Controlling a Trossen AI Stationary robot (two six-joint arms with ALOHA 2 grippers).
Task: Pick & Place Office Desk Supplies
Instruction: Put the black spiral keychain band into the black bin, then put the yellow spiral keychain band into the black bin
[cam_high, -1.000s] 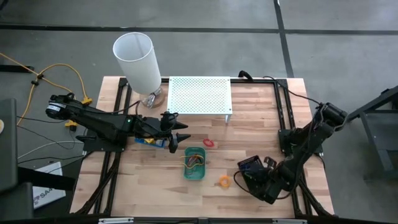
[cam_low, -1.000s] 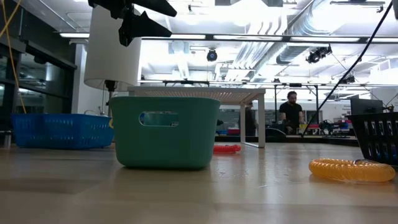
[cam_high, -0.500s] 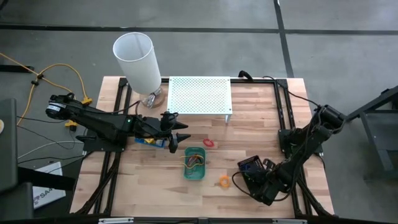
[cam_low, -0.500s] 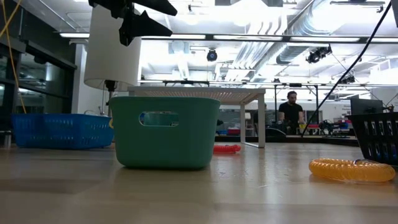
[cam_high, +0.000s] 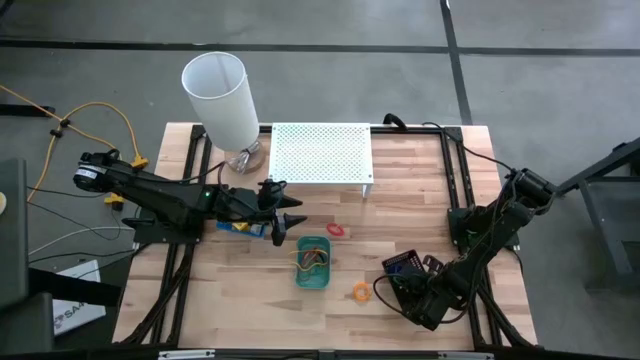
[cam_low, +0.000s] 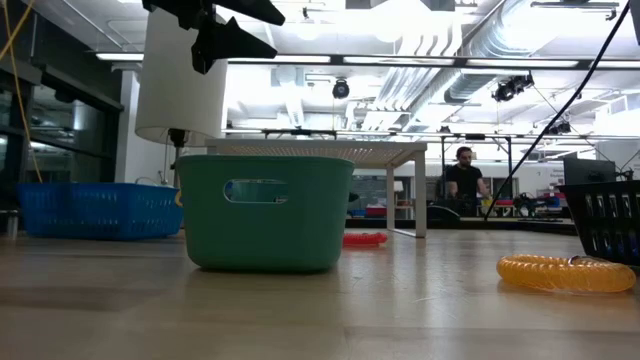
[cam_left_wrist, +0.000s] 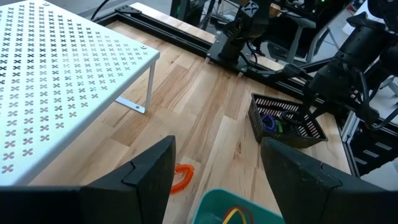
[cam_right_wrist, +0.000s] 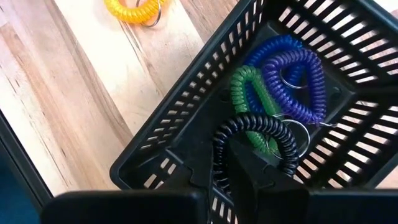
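A black tray (cam_right_wrist: 186, 106) at the table's near right holds blue, purple and green coiled rings (cam_right_wrist: 292, 74). My right gripper (cam_right_wrist: 252, 165) points steeply down into it, shut on a black coiled ring (cam_right_wrist: 255, 127). A yellow-orange coiled ring (cam_high: 360, 291) lies on the table left of that tray. A green tray (cam_high: 312, 262) with coloured rings inside stands mid-table. Beyond it lies a red ring (cam_high: 335, 229), and a blue tray (cam_high: 240, 226) stands to its left. My left gripper (cam_high: 283, 222) hangs open and empty above the table, between the blue and green trays. My right gripper has the black coiled ring at its fingertips (cam_right_wrist: 239, 155), coming from above and pointing down into the black tray. The fingers themselves hide the exact place of contact. The ring's loop (cam_right_wrist: 283, 140) arches around the fingertips, low inside the tray beside the green coil.
A white cylindrical lamp (cam_high: 222, 100) and a white perforated shelf (cam_high: 321, 152) stand at the far edge. Black frame rails run along both sides of the table. Bare wood shows in front of the green tray. A person (cam_low: 465, 175) stands in the room beyond.
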